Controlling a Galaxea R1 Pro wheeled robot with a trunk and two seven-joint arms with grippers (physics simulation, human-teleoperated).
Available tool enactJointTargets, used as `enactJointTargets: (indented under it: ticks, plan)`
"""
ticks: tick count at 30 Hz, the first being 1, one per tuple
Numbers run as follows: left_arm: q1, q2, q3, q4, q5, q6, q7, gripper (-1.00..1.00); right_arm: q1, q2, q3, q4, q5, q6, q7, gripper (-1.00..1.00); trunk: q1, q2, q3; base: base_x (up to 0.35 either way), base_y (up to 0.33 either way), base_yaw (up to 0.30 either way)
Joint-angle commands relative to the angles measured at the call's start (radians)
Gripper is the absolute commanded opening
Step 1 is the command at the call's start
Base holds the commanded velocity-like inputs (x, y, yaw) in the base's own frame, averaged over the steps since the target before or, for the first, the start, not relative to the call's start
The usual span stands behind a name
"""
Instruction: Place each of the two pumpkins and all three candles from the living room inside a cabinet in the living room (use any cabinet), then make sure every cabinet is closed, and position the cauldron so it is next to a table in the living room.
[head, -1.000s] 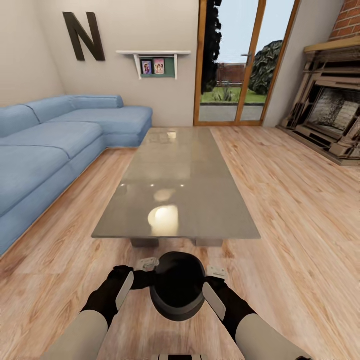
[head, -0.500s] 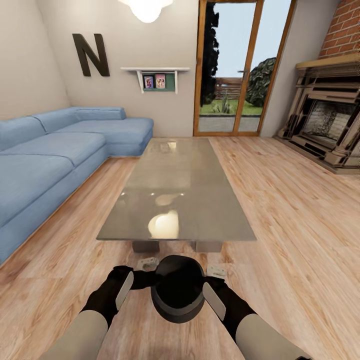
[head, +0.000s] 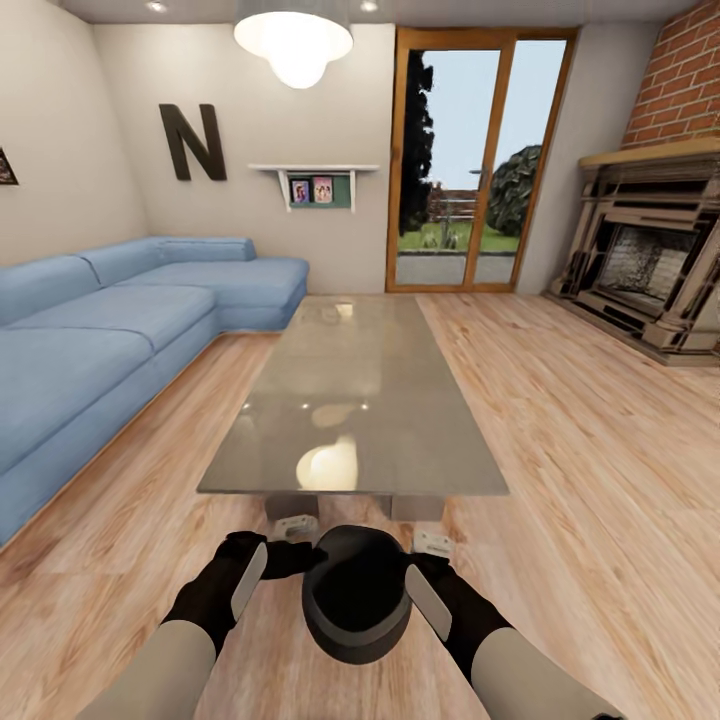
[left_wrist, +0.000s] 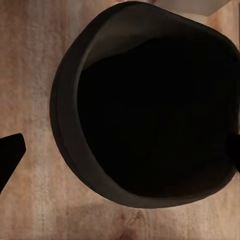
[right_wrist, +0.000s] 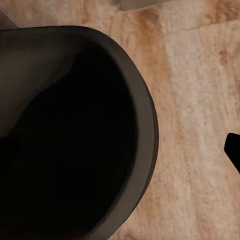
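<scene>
The cauldron stands on the floor between the left gripper and right gripper, not clamped, just beside the table's near edge. 1 wall letter reads "N".

Wooden floor, glass table, sofa

Your head camera has tilted up: the ceiling lamp and more of the brick wall have come into view, and the table sits lower in the picture. The cauldron between your grippers has dropped slightly in the picture, too.
</scene>
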Motion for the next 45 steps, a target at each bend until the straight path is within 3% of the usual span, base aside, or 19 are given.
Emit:
enactJointTargets:
  ticks: [1,38,45]
  plan:
    - [0.000,-0.001,0.006,-0.001,0.006,0.007,0.000,1.00,-0.001,0.000,0.003,-0.001,-0.005,0.004,-0.007,1.00,-0.001,0.000,0.003,-0.126,0.000,0.000]
    - [0.000,0.000,0.008,-0.001,0.008,0.007,0.017,1.00,-0.001,0.000,0.003,-0.001,-0.004,0.004,-0.007,1.00,-0.135,0.245,0.120,-0.114,0.000,0.000]
    - [0.000,0.001,0.008,-0.001,0.009,0.007,0.017,1.00,-0.001,0.000,0.003,-0.001,-0.004,0.004,-0.007,1.00,-0.162,0.294,0.142,-0.291,0.000,0.000]
